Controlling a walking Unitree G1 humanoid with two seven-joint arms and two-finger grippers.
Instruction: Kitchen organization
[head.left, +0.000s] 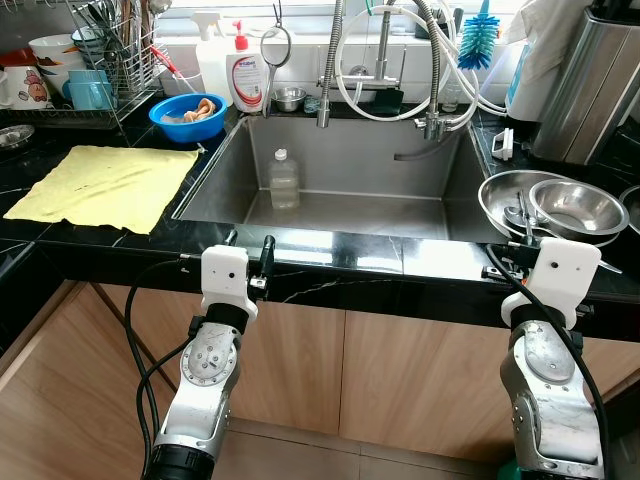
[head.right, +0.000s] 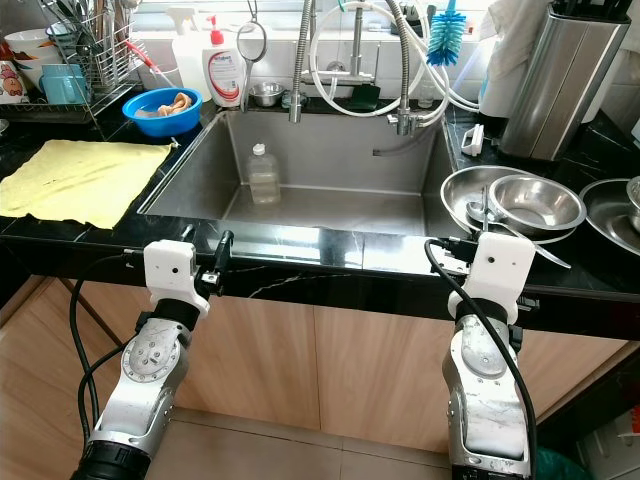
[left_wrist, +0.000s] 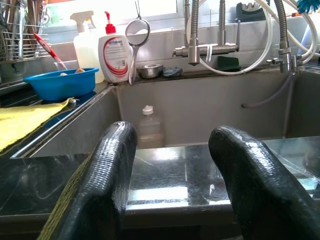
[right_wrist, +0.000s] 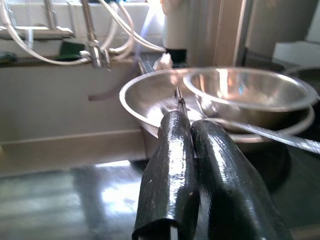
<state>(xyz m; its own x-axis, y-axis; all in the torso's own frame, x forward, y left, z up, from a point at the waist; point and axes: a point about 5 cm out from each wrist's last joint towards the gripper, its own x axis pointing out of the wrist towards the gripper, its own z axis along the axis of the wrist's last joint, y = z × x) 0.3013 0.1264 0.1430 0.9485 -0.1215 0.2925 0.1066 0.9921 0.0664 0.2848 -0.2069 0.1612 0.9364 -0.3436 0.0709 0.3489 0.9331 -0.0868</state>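
Observation:
A clear plastic bottle (head.left: 284, 180) stands upright in the steel sink (head.left: 350, 160). On the counter to the right, a small steel bowl (head.left: 578, 207) rests in a wider steel bowl (head.left: 505, 195), with a thin metal utensil (right_wrist: 178, 100) lying in it. My left gripper (left_wrist: 172, 137) is open over the counter's front edge, facing the sink, with nothing between its fingers. My right gripper (right_wrist: 189, 122) is shut just in front of the wide bowl, with its tips near the utensil's end.
A yellow cloth (head.left: 105, 185) lies on the black counter at the left. Behind it are a blue bowl (head.left: 188, 117), a soap pump bottle (head.left: 245, 75) and a dish rack (head.left: 100, 60). A steel canister (head.left: 590, 85) stands at the back right. Faucet hoses (head.left: 400, 60) hang over the sink.

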